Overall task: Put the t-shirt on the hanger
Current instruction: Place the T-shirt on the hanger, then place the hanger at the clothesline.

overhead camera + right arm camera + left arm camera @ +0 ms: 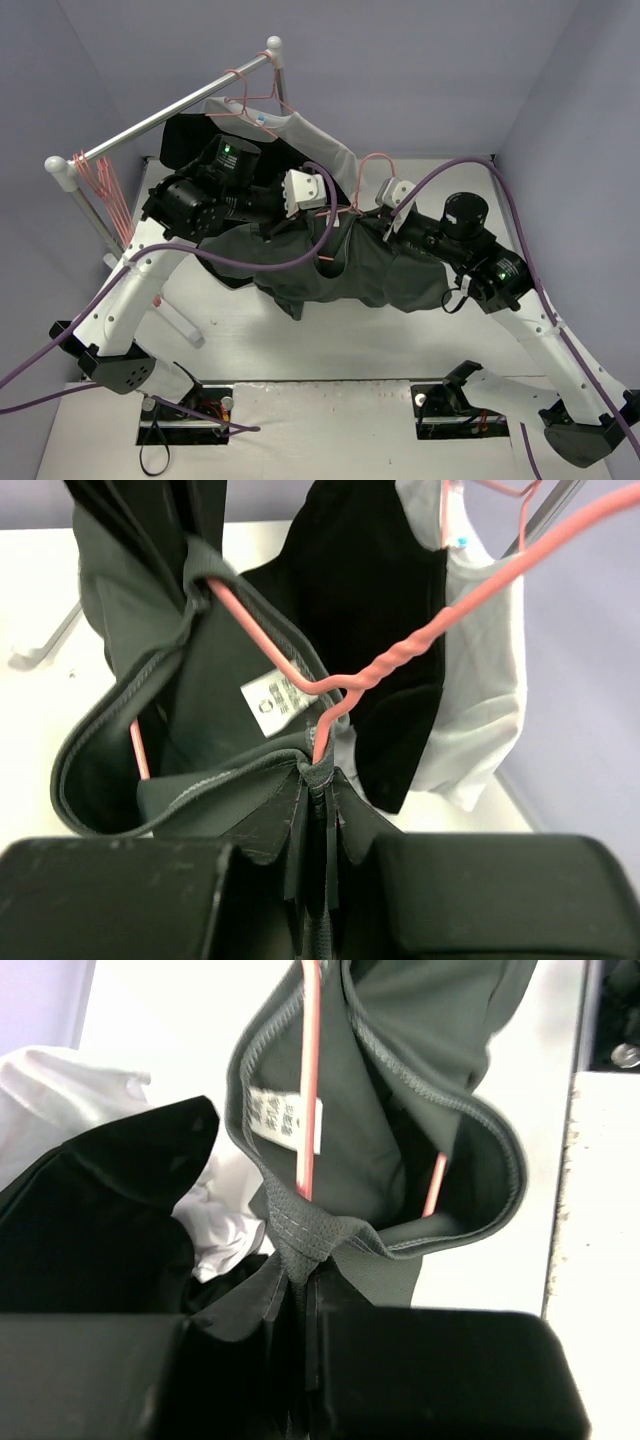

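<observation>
The dark grey-green t-shirt hangs bunched between both grippers above the table. The pink wire hanger sits at its neck, hook up. My left gripper is shut on the collar seam; the hanger wire runs through the neck opening beside the white label. My right gripper is shut on the other side of the collar, where the hanger's wire enters the cloth near the label. The shirt's lower part is hidden in folds.
A clothes rail crosses the back left, with a black shirt and a pale grey-white shirt hung on it. Several spare pink hangers hang at its left end. Purple cables loop over both arms.
</observation>
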Controlling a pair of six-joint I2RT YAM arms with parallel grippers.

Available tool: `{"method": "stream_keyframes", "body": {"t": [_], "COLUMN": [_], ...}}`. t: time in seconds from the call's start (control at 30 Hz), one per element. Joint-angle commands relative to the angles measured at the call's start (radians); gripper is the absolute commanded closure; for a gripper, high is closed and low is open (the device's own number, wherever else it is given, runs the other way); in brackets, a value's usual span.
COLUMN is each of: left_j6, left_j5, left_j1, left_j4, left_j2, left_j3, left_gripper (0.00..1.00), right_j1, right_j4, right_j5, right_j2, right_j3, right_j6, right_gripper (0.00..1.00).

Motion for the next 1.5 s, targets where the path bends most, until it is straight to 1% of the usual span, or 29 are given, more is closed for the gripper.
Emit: {"method": "stream_keyframes", "body": {"t": [0.0,0.07,0.13,0.2,0.27,0.37,0.47,0.6,0.7,0.73,0.83,0.97,1.03,1.1,1.17,1.2,1.23,1.27,1.33,1.37,1.4,1.47], "left_j6": [-0.012,-0.028,-0.051,-0.085,-0.128,-0.15,-0.155,-0.164,-0.177,-0.181,-0.192,-0.202,-0.214,-0.264,-0.307,-0.316,-0.323,-0.324,-0.326,-0.333,-0.35,-0.389], "left_j5": [0.059,0.05,0.035,0.018,-0.009,-0.048,-0.064,-0.08,-0.101,-0.106,-0.123,-0.139,-0.132,-0.042,-0.01,-0.016,-0.042,-0.07,-0.175,-0.19,-0.281,-0.354], "left_j1": [0.029,0.031,0.031,0.032,0.033,0.038,0.041,0.042,0.042,0.042,0.042,0.042,0.042,0.042,0.042,0.042,0.042,0.043,0.042,0.042,0.042,0.042], "left_j4": [0.07,0.088,0.14,0.217,0.307,0.373,0.382,0.397,0.426,0.433,0.453,0.471,0.467,0.437,0.408,0.392,0.369,0.347,0.292,0.284,0.232,0.21], "left_j2": [-0.072,-0.094,-0.12,-0.163,-0.211,-0.269,-0.29,-0.317,-0.335,-0.338,-0.342,-0.339,-0.329,-0.302,-0.28,-0.281,-0.289,-0.297,-0.319,-0.322,-0.34,-0.366], "left_j3": [-0.007,-0.053,-0.103,-0.158,-0.233,-0.276,-0.283,-0.276,-0.266,-0.262,-0.239,-0.186,-0.122,0.055,0.149,0.18,0.193,0.185,0.145,0.138,0.095,0.046], "left_gripper": [1.0,1.0,1.0,1.0,1.0,1.0,1.0,1.0,1.0,1.0,1.0,1.0,1.0,1.0,1.0,1.0,1.0,1.0,1.0,1.0,1.0,1.0], "right_j1": [0.002,0.002,0.001,0.0,0.001,0.001,0.0,-0.001,-0.001,-0.001,-0.001,-0.001,-0.001,-0.001,-0.001,-0.001,-0.001,-0.001,-0.001,0.0,0.001,0.001], "right_j4": [0.076,0.074,0.074,0.073,0.072,0.068,0.063,0.051,0.04,0.038,0.037,0.038,0.038,0.039,0.041,0.041,0.041,0.043,0.041,0.041,0.042,0.042], "right_j5": [0.016,0.022,0.036,0.055,0.075,0.112,0.151,0.164,0.192,0.199,0.225,0.273,0.317,0.366,0.391,0.409,0.43,0.442,0.468,0.473,0.506,0.529], "right_j2": [-0.05,-0.054,-0.055,-0.059,-0.063,-0.074,-0.086,-0.092,-0.085,-0.083,-0.075,-0.066,-0.061,-0.059,-0.061,-0.063,-0.068,-0.072,-0.079,-0.08,-0.085,-0.087], "right_j3": [-0.03,-0.037,-0.042,-0.049,-0.063,-0.091,-0.112,-0.065,0.029,0.052,0.162,0.29,0.343,0.41,0.438,0.449,0.457,0.456,0.443,0.439,0.412,0.388], "right_j6": [0.021,0.024,0.025,0.026,0.031,0.042,0.048,0.075,0.084,0.085,0.093,0.101,0.099,0.091,0.087,0.082,0.073,0.068,0.066,0.067,0.074,0.088], "right_gripper": [1.0,1.0,0.98,0.92,0.82,0.75,0.7,0.52,0.3,0.25,0.14,0.09,0.07,0.06,0.06,0.06,0.05,0.05,0.03,0.02,0.01,0.0]}}
